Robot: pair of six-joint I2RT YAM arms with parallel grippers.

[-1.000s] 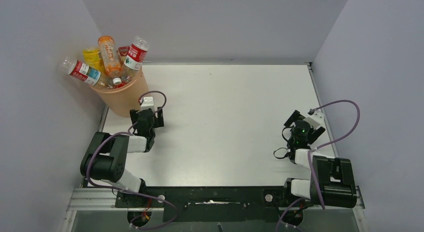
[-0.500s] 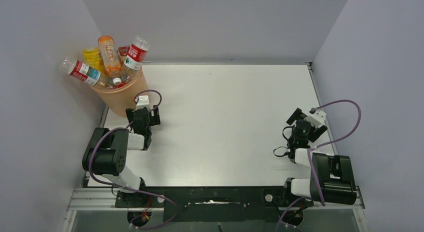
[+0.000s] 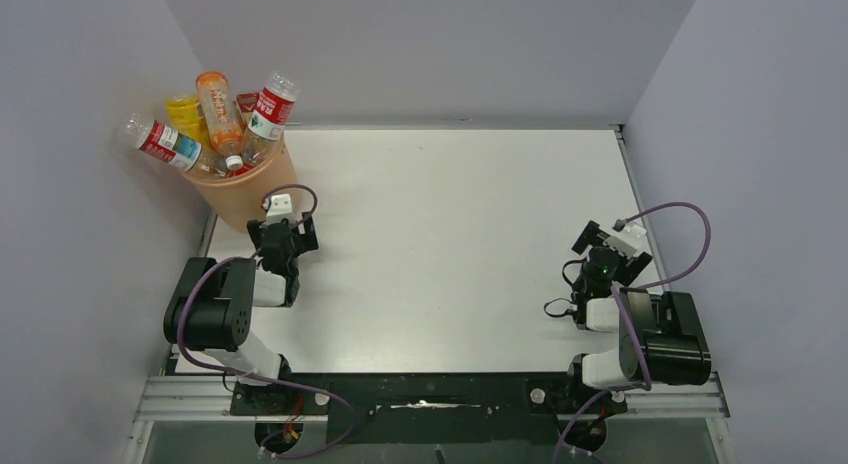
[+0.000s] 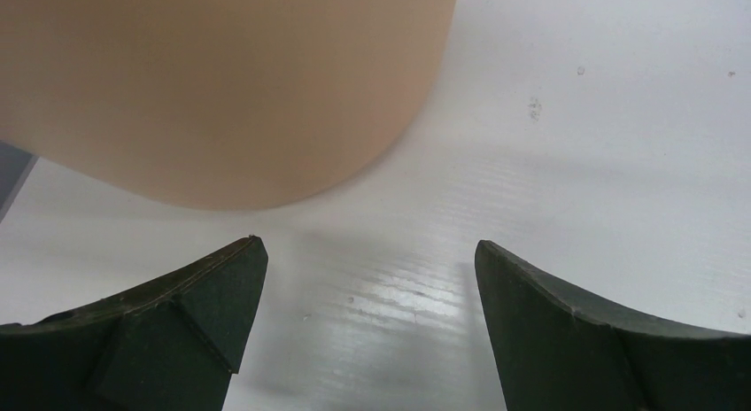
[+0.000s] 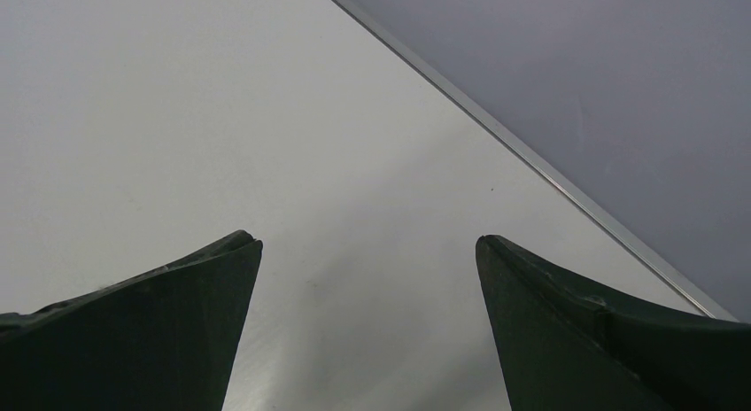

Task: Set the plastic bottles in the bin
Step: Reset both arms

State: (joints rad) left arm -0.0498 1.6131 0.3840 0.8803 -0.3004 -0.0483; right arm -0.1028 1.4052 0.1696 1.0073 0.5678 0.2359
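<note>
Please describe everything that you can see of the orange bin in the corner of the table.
The bin is a round, tapered bucket of smooth peach-orange plastic, wider at its top. It stands upright on the pale table in the far left corner, close to the left wall. It is overfilled: plastic bottles stick out above its rim, leaning outward. The open left gripper hovers just in front of its lower wall, not touching it.

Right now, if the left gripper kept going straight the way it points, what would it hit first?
Probably the peach-orange bin, whose wall stands just ahead of the open left gripper, slightly leftward. Depth is unclear; it might graze the table first.
</note>
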